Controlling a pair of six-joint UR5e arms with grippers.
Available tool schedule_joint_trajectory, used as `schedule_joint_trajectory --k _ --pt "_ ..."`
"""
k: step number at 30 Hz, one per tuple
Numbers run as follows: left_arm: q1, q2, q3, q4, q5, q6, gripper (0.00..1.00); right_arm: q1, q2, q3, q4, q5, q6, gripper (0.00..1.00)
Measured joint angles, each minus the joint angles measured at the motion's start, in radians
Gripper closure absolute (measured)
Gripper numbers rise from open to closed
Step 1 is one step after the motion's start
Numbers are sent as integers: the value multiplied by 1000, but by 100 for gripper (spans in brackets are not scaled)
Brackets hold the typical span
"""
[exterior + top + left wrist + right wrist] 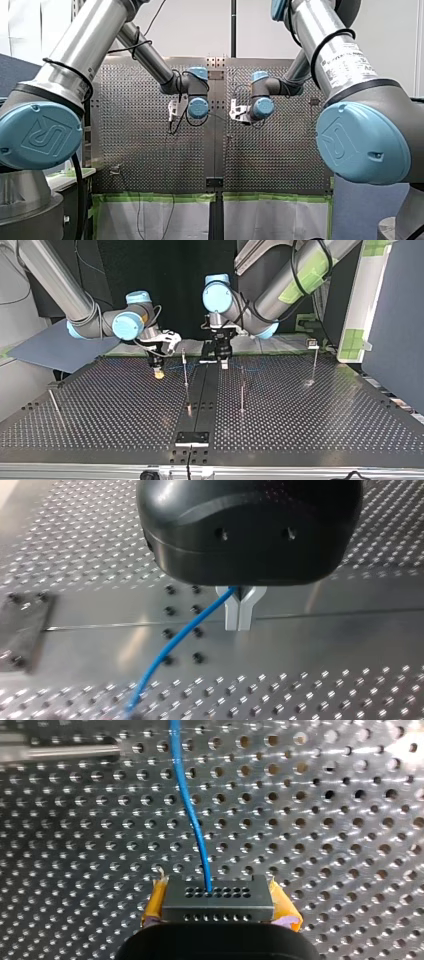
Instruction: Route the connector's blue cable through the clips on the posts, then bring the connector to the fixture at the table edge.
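Routing step, early by my read: right gripper point(219, 903) clamps connector point(218, 910), left gripper point(240, 612) pinches blue cable point(175, 645). Next: lift cable into post point(185, 369) clip.

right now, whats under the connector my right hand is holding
Perforated table shows all round beneath the connector, gripped between the right hand's yellow pads, its blue cable running out over the holes. The patch directly below is hidden by the connector and hand.
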Motion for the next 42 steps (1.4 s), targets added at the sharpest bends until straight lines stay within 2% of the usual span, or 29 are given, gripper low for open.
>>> schedule_joint_trajectory --k 6,16,30,42 --pt "-22 -47 -1 13 2 2 100 7 -23 36 -9 11 -10 100" --pt "-57 -116 -8 42 0 -11 100 9 -87 105 -52 20 -8 100" --pt "-69 -123 -52 83 -4 -21 100 18 -103 227 -108 27 -9 100" --pt "-84 -124 -71 95 -3 -28 100 27 -114 270 -124 34 -10 100"
